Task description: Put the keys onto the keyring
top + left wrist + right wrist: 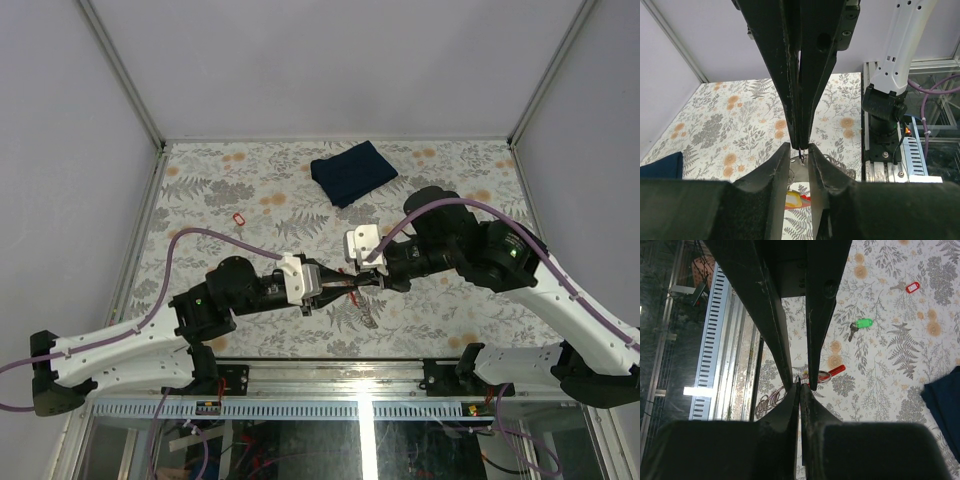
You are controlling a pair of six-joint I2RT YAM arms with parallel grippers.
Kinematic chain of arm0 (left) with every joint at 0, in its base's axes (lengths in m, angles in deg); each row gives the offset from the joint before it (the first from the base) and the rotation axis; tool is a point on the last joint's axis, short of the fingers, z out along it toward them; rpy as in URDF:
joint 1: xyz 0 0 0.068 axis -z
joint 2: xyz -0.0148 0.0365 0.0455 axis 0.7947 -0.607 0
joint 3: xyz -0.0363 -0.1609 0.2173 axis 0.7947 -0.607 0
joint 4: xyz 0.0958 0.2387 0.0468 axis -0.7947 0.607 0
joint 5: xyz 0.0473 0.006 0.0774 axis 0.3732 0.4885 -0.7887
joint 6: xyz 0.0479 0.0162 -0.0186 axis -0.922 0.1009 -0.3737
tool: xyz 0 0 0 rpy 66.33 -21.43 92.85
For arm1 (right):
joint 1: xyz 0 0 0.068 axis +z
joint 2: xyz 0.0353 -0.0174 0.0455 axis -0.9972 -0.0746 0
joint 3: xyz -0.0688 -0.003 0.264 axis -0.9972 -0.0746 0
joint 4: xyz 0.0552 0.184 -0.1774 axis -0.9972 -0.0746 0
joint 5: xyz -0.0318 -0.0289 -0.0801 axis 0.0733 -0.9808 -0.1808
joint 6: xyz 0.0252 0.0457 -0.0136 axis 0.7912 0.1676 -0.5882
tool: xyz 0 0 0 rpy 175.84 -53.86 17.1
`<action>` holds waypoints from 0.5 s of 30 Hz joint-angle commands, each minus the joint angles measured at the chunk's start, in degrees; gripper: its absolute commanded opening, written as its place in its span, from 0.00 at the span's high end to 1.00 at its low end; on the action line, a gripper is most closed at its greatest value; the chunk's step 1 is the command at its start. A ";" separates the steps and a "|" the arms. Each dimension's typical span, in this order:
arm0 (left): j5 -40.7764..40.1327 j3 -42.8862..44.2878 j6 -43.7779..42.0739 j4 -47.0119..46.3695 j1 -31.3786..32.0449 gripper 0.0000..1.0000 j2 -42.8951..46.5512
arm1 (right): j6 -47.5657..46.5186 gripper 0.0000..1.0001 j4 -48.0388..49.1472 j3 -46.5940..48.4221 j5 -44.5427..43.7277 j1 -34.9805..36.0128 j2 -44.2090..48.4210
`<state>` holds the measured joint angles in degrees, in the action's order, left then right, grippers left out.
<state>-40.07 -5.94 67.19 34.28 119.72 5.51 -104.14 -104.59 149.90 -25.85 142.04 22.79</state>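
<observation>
Right wrist first: holding what, and why so?

Shows the right gripper [800,386] pinched fully shut, as it seems on the thin loop of the keyring [834,371], with its red plastic end sticking out just beside the tips. Probably held so to keep the loop steady for the other arm. Shows also the left gripper [802,384] at the top of the picture, narrowly apart, flanking that same tip.

And the keys?

Finds the green key [863,323] lying alone on the table [880,405], apart from the ring, not yet threaded. Farther off, finds a loose red tag [911,287] and a blue cloth [945,400] at the picture edge.

Left wrist now?

Confirms a narrow gap between the left fingers [772,172], with a thin silvery bit inside; cannot tell if touching. Below, blurred, shows the yellow key [794,199] against something red; cannot tell whether hanging on the ring or resting on the table.

Top external, for room?

Puts the meeting point well above the table, clear of the metal rail [330,368] at the near edge. Leaves much open surface toward the cloth, with the side walls [90,150] well apart. Does not show the green key.
</observation>
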 commanded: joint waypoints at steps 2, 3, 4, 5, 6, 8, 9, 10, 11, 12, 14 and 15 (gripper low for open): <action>0.74 2.71 -1.16 -1.23 0.23 0.81 -0.67 | -0.49 1.00 4.06 0.25 2.02 0.65 1.58; 0.70 2.74 -1.15 -1.12 0.20 0.81 -0.68 | -0.42 1.00 4.14 0.18 2.02 0.65 1.67; 0.74 2.74 -1.12 -0.95 0.19 0.82 -0.61 | -0.56 1.00 4.22 0.12 1.98 0.71 1.72; 0.73 2.72 -1.12 -0.88 0.15 0.83 -0.57 | -0.54 1.00 4.24 -0.03 1.95 0.67 1.86; 0.70 2.68 -1.13 -0.78 0.16 0.84 -0.54 | -0.63 1.00 4.31 -0.09 1.94 0.66 1.94; 0.54 2.63 -1.12 -0.57 0.17 0.84 -0.39 | -0.59 1.00 4.44 -0.23 1.86 0.65 2.07; 0.52 2.65 -1.14 -0.44 0.15 0.84 -0.32 | -0.61 1.00 4.50 -0.27 1.78 0.66 2.15; 0.48 2.65 -1.12 -0.35 0.19 0.82 -0.21 | -0.62 1.00 4.50 -0.31 1.69 0.65 2.21; 0.44 2.73 -1.12 -0.16 0.22 0.79 -0.20 | -0.69 1.00 4.50 -0.28 1.60 0.66 2.24; 0.39 2.67 -1.14 -0.03 0.18 0.76 -0.13 | -0.72 1.00 4.50 -0.34 1.51 0.69 2.31; 0.48 2.66 -1.11 0.31 0.15 0.75 0.03 | -0.62 1.00 4.50 -0.40 1.33 0.69 2.41; 0.55 2.65 -1.10 0.37 0.20 0.74 0.06 | -0.62 1.00 4.54 -0.37 1.26 0.69 2.49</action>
<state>-39.68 -5.20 66.69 35.00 119.72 4.90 -104.49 -103.34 149.22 -25.59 142.08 23.46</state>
